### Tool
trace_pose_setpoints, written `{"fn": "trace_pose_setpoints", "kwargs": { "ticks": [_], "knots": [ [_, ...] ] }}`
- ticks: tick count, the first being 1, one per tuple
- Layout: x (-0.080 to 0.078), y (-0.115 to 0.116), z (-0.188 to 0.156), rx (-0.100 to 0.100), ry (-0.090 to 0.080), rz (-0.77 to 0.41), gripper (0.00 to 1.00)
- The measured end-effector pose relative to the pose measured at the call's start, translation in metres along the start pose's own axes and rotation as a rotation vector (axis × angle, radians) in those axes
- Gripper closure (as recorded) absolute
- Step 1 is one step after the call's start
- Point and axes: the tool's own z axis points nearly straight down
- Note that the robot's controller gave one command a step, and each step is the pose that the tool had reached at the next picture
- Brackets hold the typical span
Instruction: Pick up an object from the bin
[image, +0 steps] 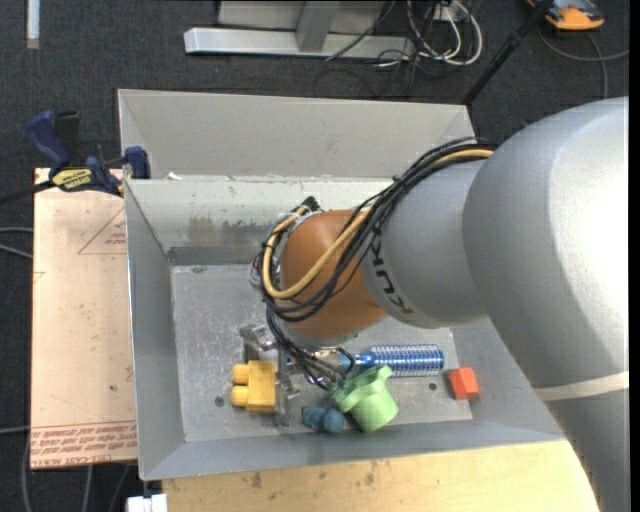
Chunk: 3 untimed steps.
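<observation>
My gripper (284, 382) reaches down at the front of the bin, left of centre, under the arm's wrist. A yellow blocky plastic piece (252, 387) lies right against its left side. I cannot see whether the gripper has hold of it. Just to the right lies a light green rounded piece (369, 401). A small blue piece (322, 419) sits at the green one's lower left, close to the front wall.
A blue ridged cylinder (406, 358) lies to the right, partly under the arm. An orange block (461, 382) sits near the right wall. The arm and its cabled wrist cover the bin's middle.
</observation>
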Motion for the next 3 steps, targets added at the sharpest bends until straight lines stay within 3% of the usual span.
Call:
{"fn": "trace_pose_setpoints", "kwargs": {
  "ticks": [1,2,3],
  "knots": [
    [-0.002,0.0,-0.005,0.0,-0.007,0.001,1.0],
    [-0.002,0.0,-0.004,0.0,-0.007,0.001,0.0],
    [0.009,0.057,-0.007,0.001,-0.02,-0.225,0.0]
  ]
}}
